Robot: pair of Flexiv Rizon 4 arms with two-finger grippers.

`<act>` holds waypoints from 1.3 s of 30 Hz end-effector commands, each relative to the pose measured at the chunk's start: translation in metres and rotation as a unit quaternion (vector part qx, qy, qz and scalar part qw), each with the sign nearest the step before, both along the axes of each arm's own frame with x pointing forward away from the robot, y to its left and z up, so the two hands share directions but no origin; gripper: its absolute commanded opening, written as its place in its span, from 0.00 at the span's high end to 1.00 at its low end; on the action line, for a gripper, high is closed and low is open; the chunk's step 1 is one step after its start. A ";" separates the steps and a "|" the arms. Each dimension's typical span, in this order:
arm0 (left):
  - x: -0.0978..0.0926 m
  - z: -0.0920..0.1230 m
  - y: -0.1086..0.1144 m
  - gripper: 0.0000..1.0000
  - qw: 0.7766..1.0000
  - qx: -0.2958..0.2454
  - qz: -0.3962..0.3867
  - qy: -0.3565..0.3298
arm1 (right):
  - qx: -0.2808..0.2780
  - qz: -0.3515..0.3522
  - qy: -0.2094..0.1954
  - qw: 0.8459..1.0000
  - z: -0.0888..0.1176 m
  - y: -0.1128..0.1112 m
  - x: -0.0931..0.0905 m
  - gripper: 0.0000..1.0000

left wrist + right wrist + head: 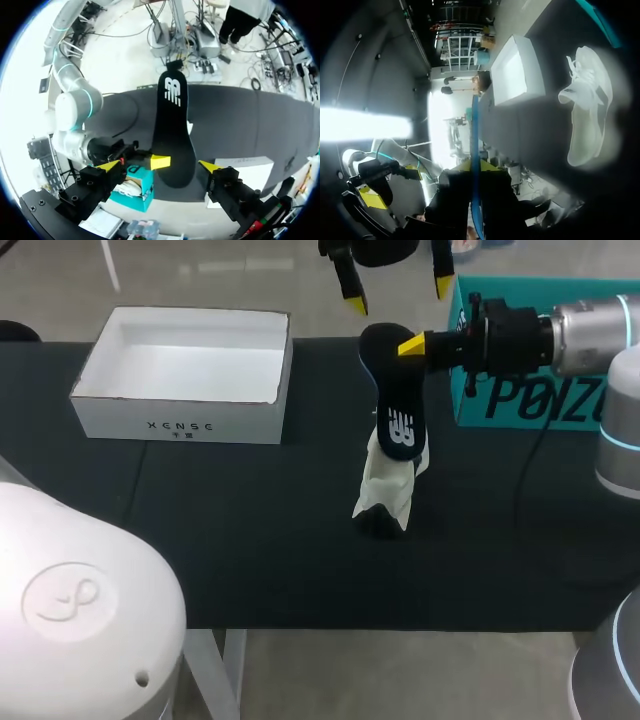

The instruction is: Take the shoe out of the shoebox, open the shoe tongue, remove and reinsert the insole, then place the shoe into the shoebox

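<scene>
Shoebox [180, 425] is sitting open on the table [250, 540] at our left. Our left gripper [397, 295] is hovering past the middle, fingers spread, holding nothing. Below it, the white shoe [388, 492] is lying on the table, and our right gripper [402, 346] is pinching the black insole [398, 415] above it.

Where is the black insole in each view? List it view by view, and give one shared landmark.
Head view: insole at centre, gripped by the right pincer, lower end at the white shoe.
Left wrist view: insole ahead of the open left pincer, logo showing.
Right wrist view: insole edge-on, clamped in the right pincer.
Shared landmark: white shoebox, in all three.
</scene>
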State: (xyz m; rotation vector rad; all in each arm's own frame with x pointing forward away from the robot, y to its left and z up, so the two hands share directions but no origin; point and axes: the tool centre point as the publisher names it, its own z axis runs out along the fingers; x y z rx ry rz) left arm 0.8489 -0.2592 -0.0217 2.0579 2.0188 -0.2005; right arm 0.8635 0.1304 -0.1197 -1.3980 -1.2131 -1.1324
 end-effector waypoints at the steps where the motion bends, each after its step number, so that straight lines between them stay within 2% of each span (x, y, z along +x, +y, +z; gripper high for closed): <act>1: 0.003 -0.001 -0.003 0.00 1.000 0.016 -0.006 0.009 | -0.003 0.001 0.000 1.000 -0.002 0.003 0.001 1.00; 5: 0.000 -0.004 -0.002 0.00 0.999 0.049 -0.010 0.009 | -0.004 -0.001 0.000 1.000 -0.003 0.001 -0.003 1.00; 9: -0.002 -0.007 -0.003 0.00 0.999 0.050 -0.013 0.006 | -0.004 -0.002 0.000 1.000 -0.003 -0.002 -0.006 1.00; 21: -0.012 -0.013 0.001 0.00 0.999 0.048 -0.010 0.004 | -0.004 0.006 0.001 1.000 -0.002 0.000 -0.009 1.00; 26: -0.014 -0.012 0.003 0.00 1.000 0.021 -0.008 -0.004 | -0.004 0.010 0.001 1.000 -0.001 0.001 -0.010 1.00; 30: -0.014 -0.009 -0.001 0.00 0.998 -0.057 0.003 -0.010 | -0.004 0.010 0.001 1.000 -0.001 0.001 -0.012 1.00; 32: -0.011 -0.008 -0.005 0.00 0.990 -0.135 0.016 -0.040 | -0.005 0.009 0.002 1.000 0.000 0.001 -0.013 1.00; 33: -0.010 -0.007 -0.006 0.00 0.983 -0.176 0.031 -0.032 | -0.005 0.009 0.003 1.000 0.000 0.000 -0.014 1.00; 35: -0.009 -0.004 -0.006 0.00 0.959 -0.274 0.046 -0.051 | -0.006 0.006 0.005 1.000 0.000 -0.001 -0.017 1.00; 36: -0.010 -0.003 -0.005 0.00 0.950 -0.305 0.059 -0.039 | -0.007 0.005 0.006 1.000 0.000 -0.002 -0.018 1.00; 38: -0.011 -0.002 -0.002 0.00 0.917 -0.386 0.083 -0.055 | -0.009 0.002 0.010 1.000 -0.001 -0.004 -0.019 1.00; 39: -0.013 -0.002 0.001 0.00 0.909 -0.405 0.089 -0.040 | -0.009 0.001 0.011 1.000 -0.001 -0.005 -0.020 1.00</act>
